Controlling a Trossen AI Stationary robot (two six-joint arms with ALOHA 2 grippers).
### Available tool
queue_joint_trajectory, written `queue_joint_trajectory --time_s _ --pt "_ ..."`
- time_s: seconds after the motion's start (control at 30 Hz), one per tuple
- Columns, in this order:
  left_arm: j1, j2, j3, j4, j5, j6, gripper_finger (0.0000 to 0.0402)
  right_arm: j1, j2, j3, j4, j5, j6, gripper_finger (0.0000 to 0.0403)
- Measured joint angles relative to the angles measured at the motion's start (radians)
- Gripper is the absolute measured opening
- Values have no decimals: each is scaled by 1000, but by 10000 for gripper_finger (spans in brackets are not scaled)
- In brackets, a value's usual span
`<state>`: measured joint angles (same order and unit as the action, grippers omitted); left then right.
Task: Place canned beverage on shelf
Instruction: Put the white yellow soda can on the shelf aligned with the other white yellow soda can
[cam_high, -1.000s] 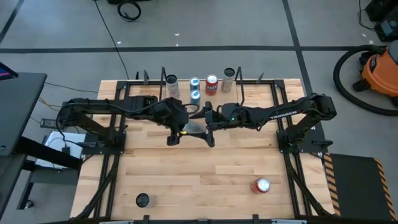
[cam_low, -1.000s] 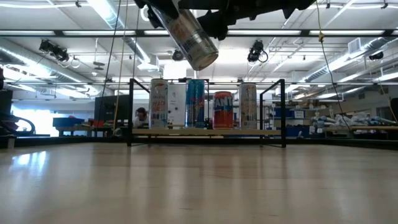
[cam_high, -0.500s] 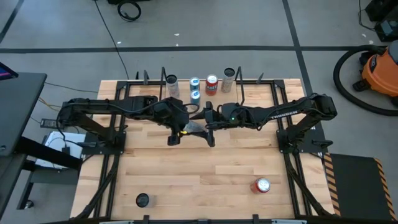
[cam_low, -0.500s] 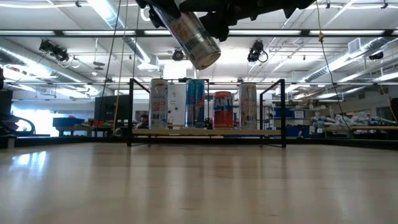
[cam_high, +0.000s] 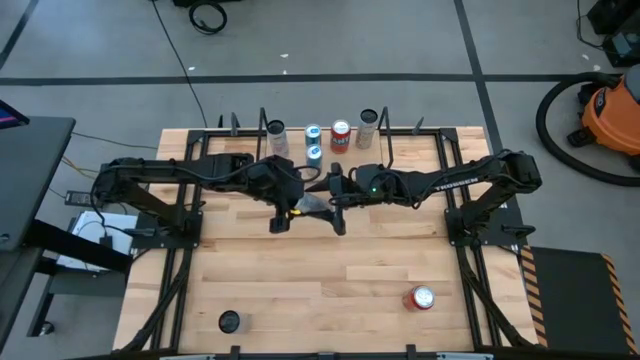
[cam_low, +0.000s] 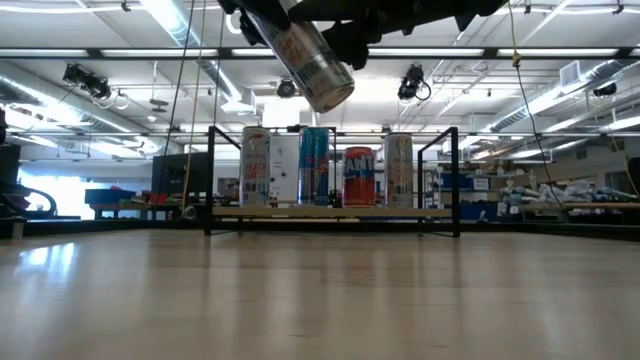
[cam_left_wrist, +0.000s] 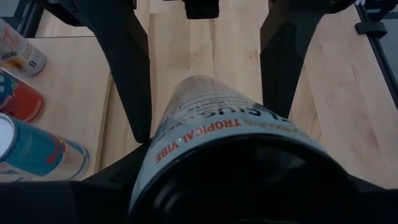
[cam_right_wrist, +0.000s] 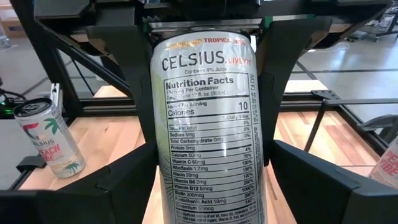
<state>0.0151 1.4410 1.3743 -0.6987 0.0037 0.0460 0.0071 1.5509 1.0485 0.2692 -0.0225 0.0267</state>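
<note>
A silver Celsius can hangs tilted above the middle of the table between my two grippers; in the low view its lower end points down and to the right. My left gripper is shut on the can's top end. My right gripper faces it and is closing on the can's lower half. The shelf, a light wood board between black end frames, stands at the far edge with several cans upright on it. My left gripper pinches the can's sides near its top end between its two fingers. The fingers come from the table's left and lie along the can. The can is lifted clear of the table, tilted with its base lower. My right gripper has one finger on each side of the can's lower half. It comes from the table's right, facing my left gripper, its fingers lying along the can. The can is clear of the table.
A red can lies near the table's front right and a dark can stands near the front left. A white can stands on the shelf's left part. The wooden tabletop under the grippers is bare.
</note>
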Motion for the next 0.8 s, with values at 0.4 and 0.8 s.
queue_joint_trajectory --time_s 0.4,0.8 --pt "0 0 2 -2 -1 27 261 0 3 -2 -40 -34 -2 348" --pt "0 -2 3 -2 -2 39 261 6 3 -3 -65 -42 -23 382"
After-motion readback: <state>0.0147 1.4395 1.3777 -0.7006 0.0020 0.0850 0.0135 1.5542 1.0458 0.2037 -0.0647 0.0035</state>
